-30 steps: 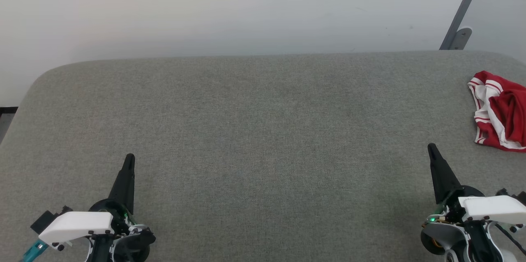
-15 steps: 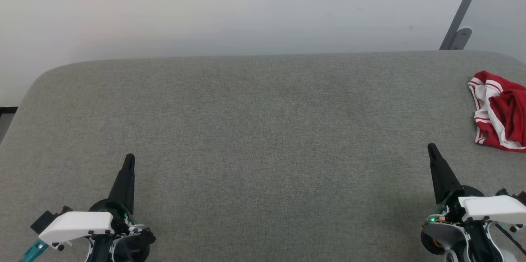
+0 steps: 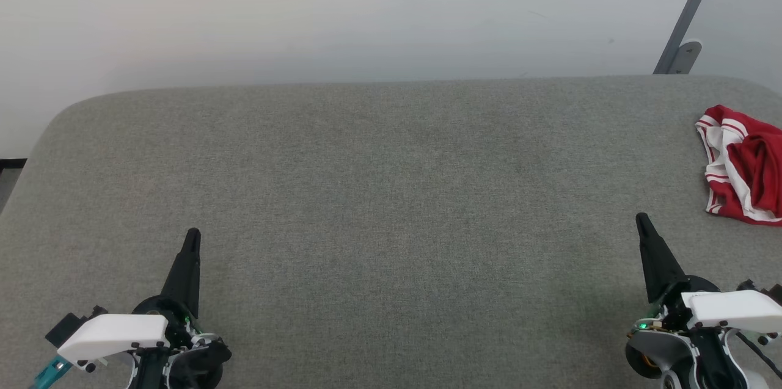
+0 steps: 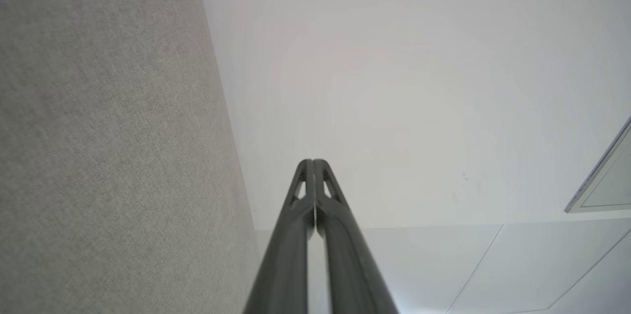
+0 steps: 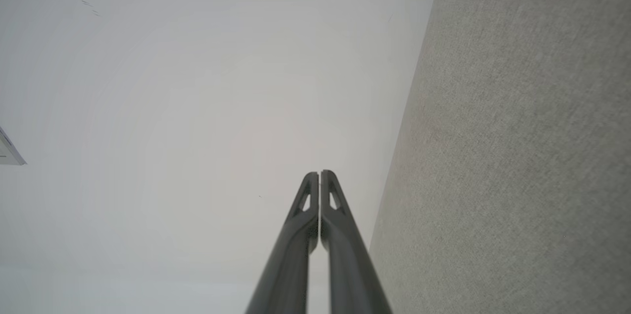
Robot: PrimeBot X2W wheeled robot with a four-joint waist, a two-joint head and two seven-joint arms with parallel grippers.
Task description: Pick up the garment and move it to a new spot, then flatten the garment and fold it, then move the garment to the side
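The garment [image 3: 744, 166], red with white and striped trim, lies crumpled at the far right edge of the grey fabric table [image 3: 391, 193], partly cut off by the head view's border. My right gripper [image 3: 641, 221] sits at the lower right, shut and empty, its tip a short way left of and nearer than the garment. At the lower left my left gripper [image 3: 192, 235] is also shut with nothing in it, far from the garment. In each wrist view the two dark fingers press together: left gripper [image 4: 312, 162], right gripper [image 5: 319, 174].
A white wall [image 3: 366, 10] rises behind the table's rounded far edge. A grey metal bar with a bracket [image 3: 684, 29] leans at the upper right. The broad middle of the table lies between my grippers.
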